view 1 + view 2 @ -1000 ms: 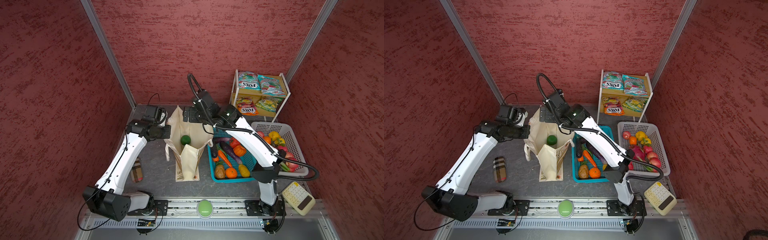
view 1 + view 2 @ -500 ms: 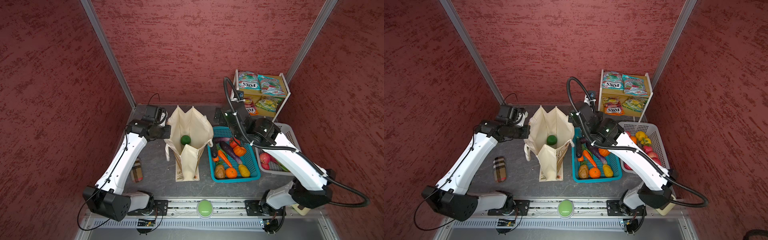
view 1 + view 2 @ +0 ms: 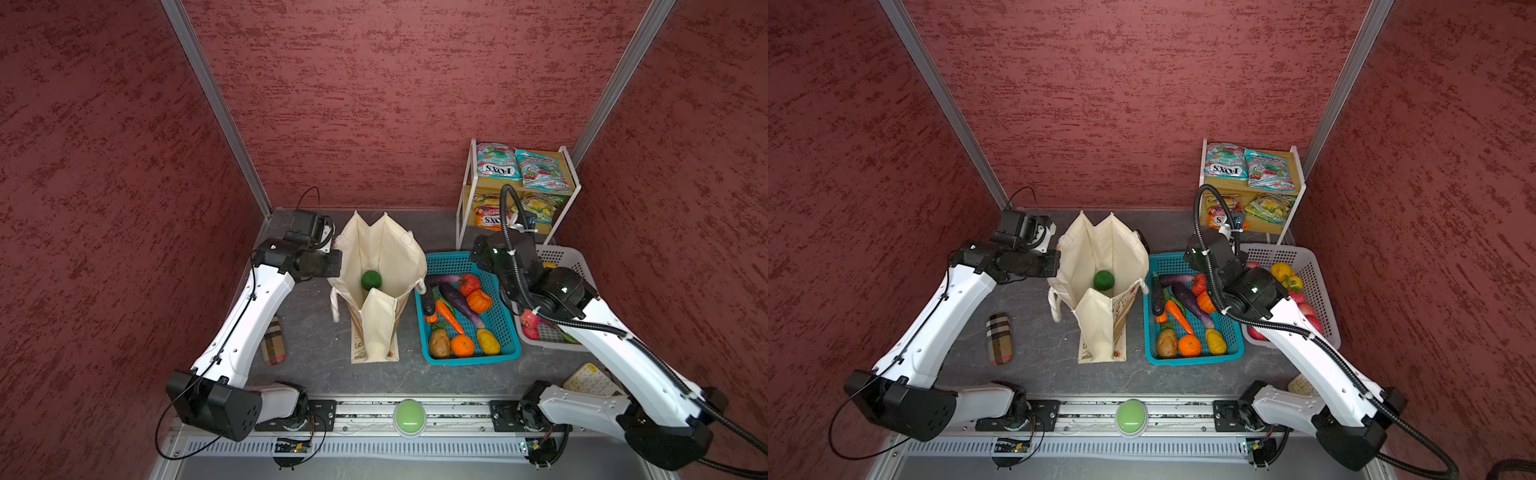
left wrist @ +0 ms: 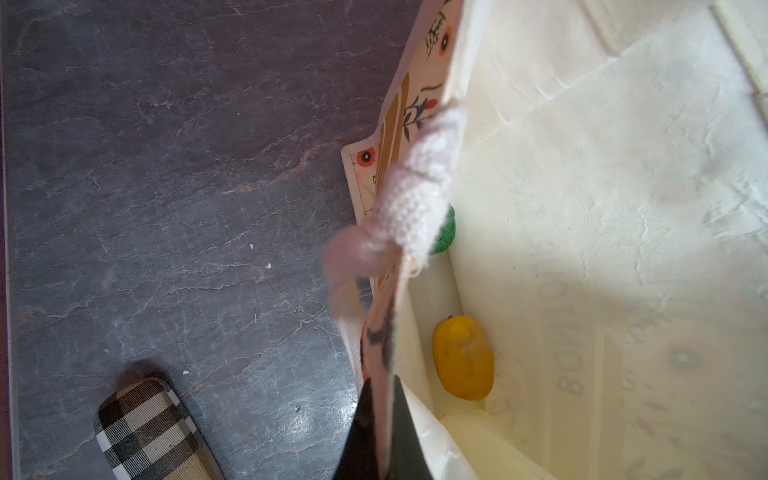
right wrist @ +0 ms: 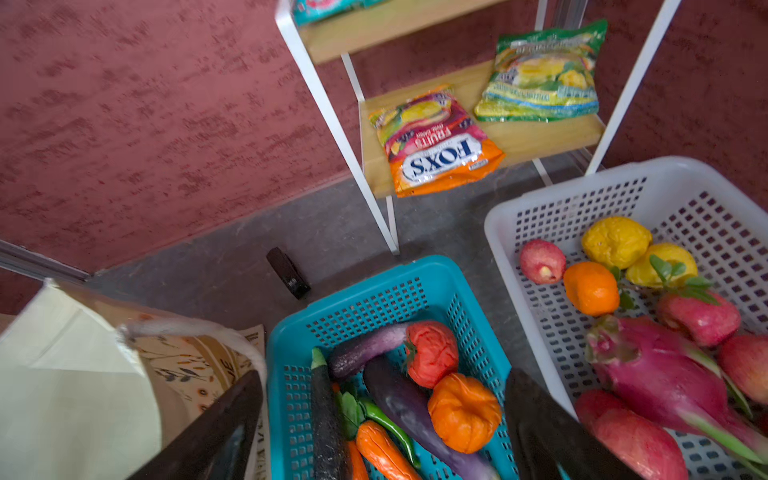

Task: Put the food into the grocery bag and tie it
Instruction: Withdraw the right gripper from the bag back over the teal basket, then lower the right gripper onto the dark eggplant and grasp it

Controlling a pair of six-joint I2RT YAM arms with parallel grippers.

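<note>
The grocery bag (image 3: 382,257) (image 3: 1100,253) stands open at mid-table, holding a green vegetable (image 3: 370,279) and a yellow fruit (image 4: 463,357). My left gripper (image 4: 380,386) is shut on the bag's left rim. My right gripper (image 5: 384,376) hangs open and empty above the back of the teal basket (image 3: 513,349), over an orange pumpkin (image 5: 463,411) and a purple eggplant. Apples (image 5: 636,440) and an orange (image 5: 591,286) lie in the white basket (image 5: 540,195). An orange FOX'S packet (image 5: 440,153) lies on the lower shelf.
The white-framed shelf (image 3: 463,195) holds more packets at the back right. A plaid case (image 3: 273,340) lies left of the bag. A calculator (image 3: 590,380) sits front right, a green button (image 3: 409,415) on the front rail. A small black object (image 5: 289,272) lies behind the teal basket.
My right arm has swung right, from above the bag's mouth to the back of the teal basket. The left arm and the bag have not moved.
</note>
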